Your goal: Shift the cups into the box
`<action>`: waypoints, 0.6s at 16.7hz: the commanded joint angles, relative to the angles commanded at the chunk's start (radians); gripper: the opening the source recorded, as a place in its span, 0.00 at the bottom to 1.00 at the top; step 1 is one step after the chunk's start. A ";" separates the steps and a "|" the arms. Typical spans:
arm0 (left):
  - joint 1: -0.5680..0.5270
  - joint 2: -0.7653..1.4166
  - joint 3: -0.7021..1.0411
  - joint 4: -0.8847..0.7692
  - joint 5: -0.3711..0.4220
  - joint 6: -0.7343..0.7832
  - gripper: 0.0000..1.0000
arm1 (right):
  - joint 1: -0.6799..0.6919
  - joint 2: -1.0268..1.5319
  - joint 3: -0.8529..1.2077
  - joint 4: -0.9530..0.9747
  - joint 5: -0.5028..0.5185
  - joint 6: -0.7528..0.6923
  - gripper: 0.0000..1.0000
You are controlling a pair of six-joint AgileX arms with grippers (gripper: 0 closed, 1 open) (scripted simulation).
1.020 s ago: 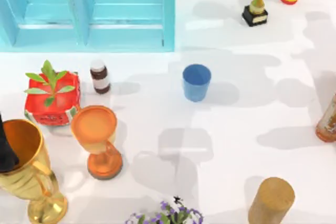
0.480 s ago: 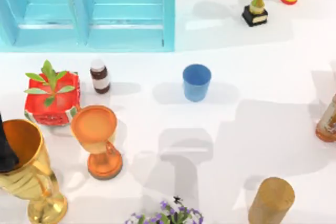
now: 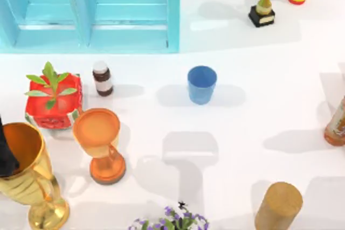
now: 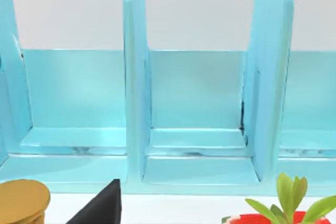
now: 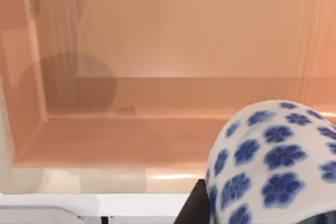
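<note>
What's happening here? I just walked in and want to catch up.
The blue cup stands mid-table, not yet in the turquoise box. The white floral cup sits right against the right claw, seemingly being carried. The left arm waits at the table's left edge, above a gold trophy.

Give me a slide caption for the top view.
Blue cup stands alone mid-table, outside the turquoise box, amid goblet, trophies and bottles.
</note>
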State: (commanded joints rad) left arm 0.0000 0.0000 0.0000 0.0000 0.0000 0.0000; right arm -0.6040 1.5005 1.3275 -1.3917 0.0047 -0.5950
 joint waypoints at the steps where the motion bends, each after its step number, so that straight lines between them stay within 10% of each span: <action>1: 0.000 0.000 0.000 0.000 0.000 0.000 1.00 | 0.000 0.000 0.000 0.000 0.000 0.000 0.00; 10: 0.000 0.000 0.000 0.000 0.000 0.000 1.00 | 0.006 0.011 -0.145 0.159 0.004 0.004 0.00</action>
State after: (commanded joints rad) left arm 0.0000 0.0000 0.0000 0.0000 0.0000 0.0000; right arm -0.5976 1.5113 1.1821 -1.2322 0.0087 -0.5912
